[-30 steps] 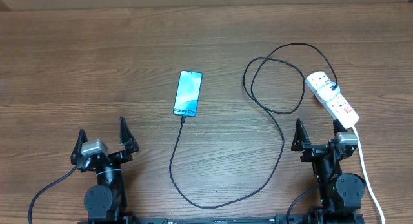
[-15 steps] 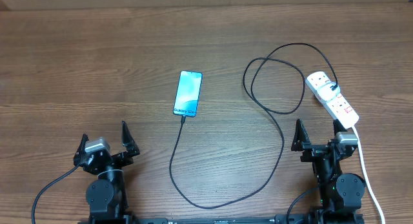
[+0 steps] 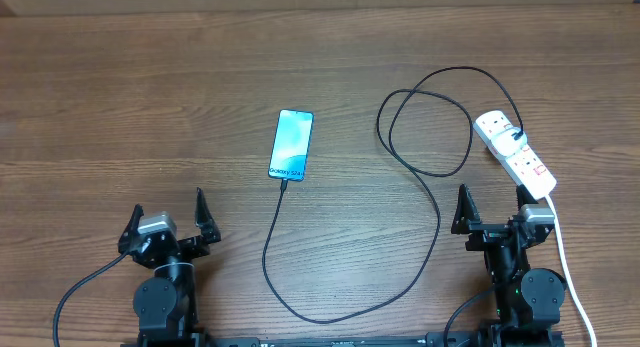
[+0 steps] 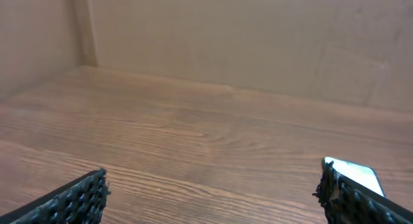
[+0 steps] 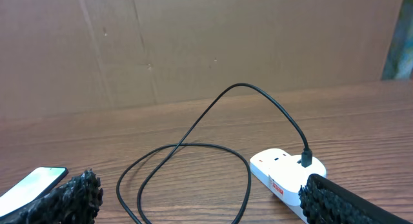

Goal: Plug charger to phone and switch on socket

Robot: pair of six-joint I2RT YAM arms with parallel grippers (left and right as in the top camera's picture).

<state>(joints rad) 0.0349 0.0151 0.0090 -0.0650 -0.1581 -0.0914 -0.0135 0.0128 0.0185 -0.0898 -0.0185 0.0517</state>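
The phone [image 3: 291, 144] was seen lying flat on the wooden worktop [image 3: 150, 97], a little left of centre, its lit screen facing up. The charger [image 3: 437, 212] was found with its small plug at the phone's near short edge, apparently seated there, though the joint was too small to be confirmed. From that end the black cable was traced toward the near edge, round in a wide curve to the right, then back up through a loop to the socket [image 3: 515, 153], where its other end was plugged into an outlet. The socket was placed near the right side, angled, with its thick white cord [image 3: 566, 257] led off toward the near edge past the right arm. The state of its red switches could not be told. The left pincer [image 3: 168, 218] was held wide open and empty near the front edge, well apart from the phone. The right pincer [image 3: 491, 209] was likewise spread wide and empty, just beside the socket's near end.
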